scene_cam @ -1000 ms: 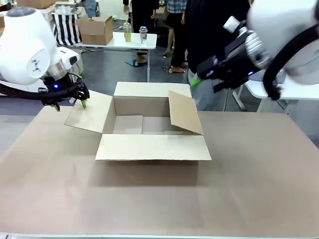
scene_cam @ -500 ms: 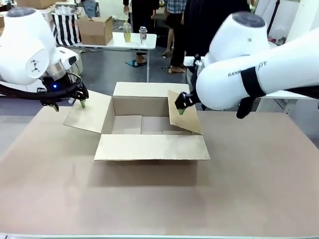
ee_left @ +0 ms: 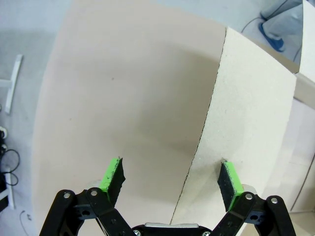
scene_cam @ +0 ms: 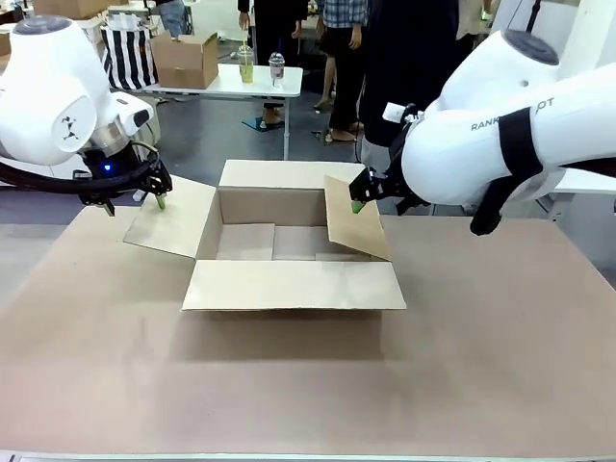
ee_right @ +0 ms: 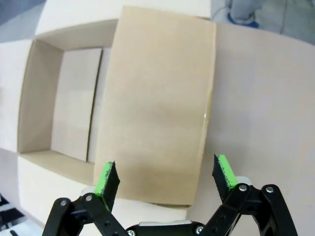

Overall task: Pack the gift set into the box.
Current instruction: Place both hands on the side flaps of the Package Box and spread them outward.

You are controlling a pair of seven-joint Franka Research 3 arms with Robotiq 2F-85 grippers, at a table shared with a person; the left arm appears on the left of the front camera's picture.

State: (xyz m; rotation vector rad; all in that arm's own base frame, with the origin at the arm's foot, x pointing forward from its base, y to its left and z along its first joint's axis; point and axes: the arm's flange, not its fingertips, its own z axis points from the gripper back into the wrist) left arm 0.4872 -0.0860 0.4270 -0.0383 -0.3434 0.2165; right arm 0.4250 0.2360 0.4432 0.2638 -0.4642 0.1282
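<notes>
**Right gripper lifts slightly off the leaning flap**

The box (scene_cam: pixel 294 241) sits open at the centre of the table (scene_cam: pixel 481 337), where it was before. Its near and far flaps are folded outward. Its left flap (scene_cam: pixel 173 217) is splayed toward the frame's left, and its right flap (scene_cam: pixel 356 221) leans inward over the opening.

The right gripper (scene_cam: pixel 358 202) is at the upper edge of that right flap, a little higher and further right than half a second ago. A second ago it was well above and to the right of the box. In the right wrist view its jaws are spread wide, with the flap's brown face lying between and beyond the two green pads (ee_right: pixel 109 179).

The left gripper (scene_cam: pixel 157 198) has not moved and hovers at the outer edge of the left flap. Its jaws are spread too, straddling that edge in the left wrist view: one pad is over bare table, the other over cardboard.
</notes>
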